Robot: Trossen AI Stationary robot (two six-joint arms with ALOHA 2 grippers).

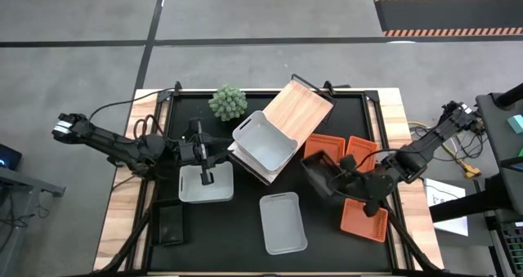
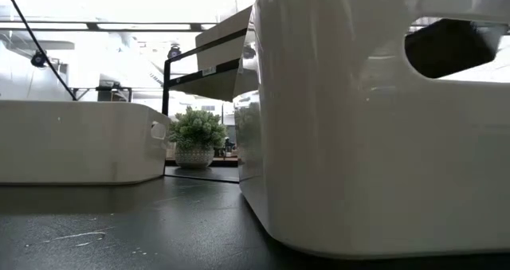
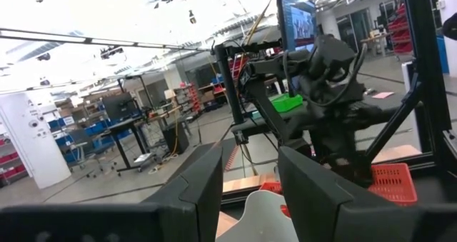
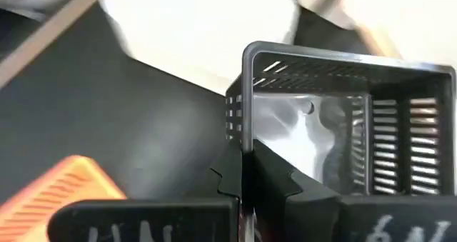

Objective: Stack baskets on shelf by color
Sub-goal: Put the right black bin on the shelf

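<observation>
Table (image 1: 376, 138): black top with a light-wood border, carrying everything below.
Shelf (image 1: 299, 113): light-wood board set at a slant near the table's middle; it is the landmark for all that follows. In the low view its dark frame (image 2: 170, 77) rises in front of the plant.
White basket on shelf (image 1: 264, 140): sits tilted on the shelf's near-left end, open side up.
White basket under left arm (image 1: 205, 185): on the tabletop just left of the shelf, on its near side.
Third white basket (image 1: 283, 221): alone on the tabletop, nearer the table's front edge than the shelf and apart from it; it fills the right of the low view (image 2: 374, 119).
Orange baskets: two (image 1: 325, 146) (image 1: 360, 153) lie just right of the shelf, side by side; a third (image 1: 364, 220) lies farther right and nearer the front.
Black basket (image 1: 320, 177): slatted, tilted, just right of the shelf's near corner, held by the right arm.
Black basket at front left (image 1: 170, 223): well away from the shelf, near the table's front-left corner.
Plant (image 1: 228, 102): small green one, just left of the shelf's far end.
Left gripper (image 1: 205, 176): over the white basket left of the shelf; its wrist view shows the fingers (image 3: 203, 188) apart with a white rim between them.
Right gripper (image 4: 246, 172): right of the shelf, fingers clamped on the black basket's wall (image 4: 247, 99).
</observation>
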